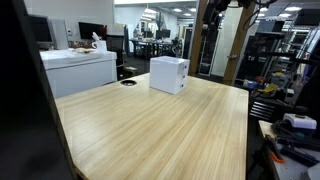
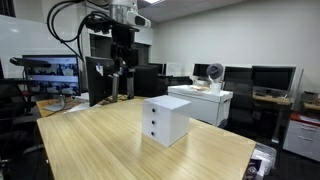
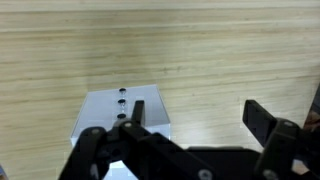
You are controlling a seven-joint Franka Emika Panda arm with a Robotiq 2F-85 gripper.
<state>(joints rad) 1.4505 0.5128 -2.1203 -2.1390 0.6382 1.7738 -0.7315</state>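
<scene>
We hold the end effector (image 3: 192,122) released, empty, high above the white box (image 3: 122,113) on the table (image 1: 150,130); descending off-centre, one finger could strike the box's top and shove it

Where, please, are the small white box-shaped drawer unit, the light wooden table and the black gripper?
small white box-shaped drawer unit (image 2: 165,121): exterior view, front face beside its knobs.
light wooden table (image 1: 160,130): exterior view, bare top.
black gripper (image 3: 195,115): wrist view, gap between its open fingertips.
</scene>
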